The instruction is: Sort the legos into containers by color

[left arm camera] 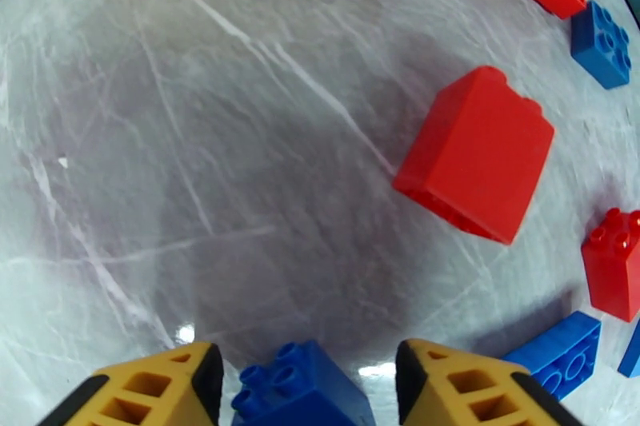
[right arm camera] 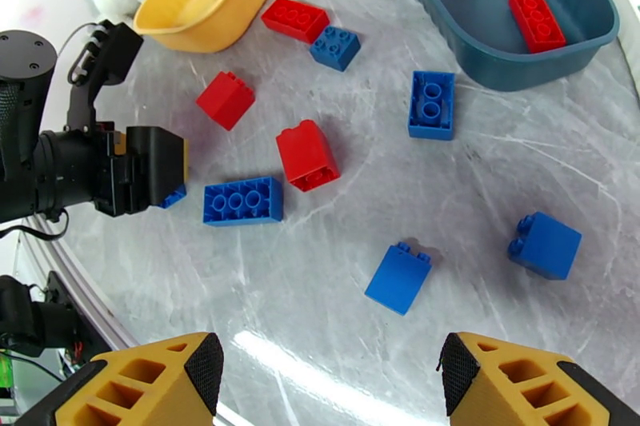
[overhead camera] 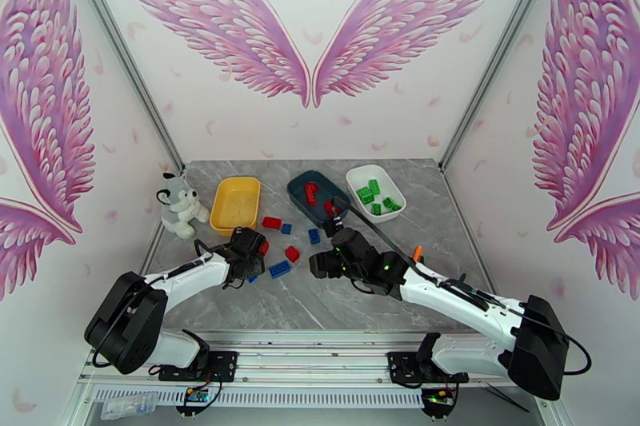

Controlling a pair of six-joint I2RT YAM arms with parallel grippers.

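From above, you see the yellow tray (overhead camera: 218, 208), the teal tray (overhead camera: 298, 184) and the white tray (overhead camera: 356, 173) lined up across the far middle of the surface (overhead camera: 320, 308). The husky toy (overhead camera: 180, 204) sits left of the yellow one. Green bricks (overhead camera: 372, 194) lie in the white tray and red bricks (overhead camera: 310, 193) in the teal tray. Loose red and blue bricks (overhead camera: 279, 268) are scattered just below the trays at centre frame. Your left tool (overhead camera: 254, 269) is low at the left edge of that scatter, and your right tool (overhead camera: 318, 264) sits just right of it.

In the left wrist view, a blue brick (left arm camera: 300, 392) sits between the fingers (left arm camera: 160, 388) at the bottom edge. Neither finger looks to be clearly against it, with a thin gap on each side, so you cannot tell whether it is gripped. A tilted red brick (left arm camera: 476, 154) lies right of centre.

In the right wrist view, your right tool's fingers (right arm camera: 160, 388) stand wide apart at the bottom corners, open, with bare surface between them. A blue block (right arm camera: 398, 280) lies just above that gap. The yellow tray is at the top left and the teal tray at the top right.
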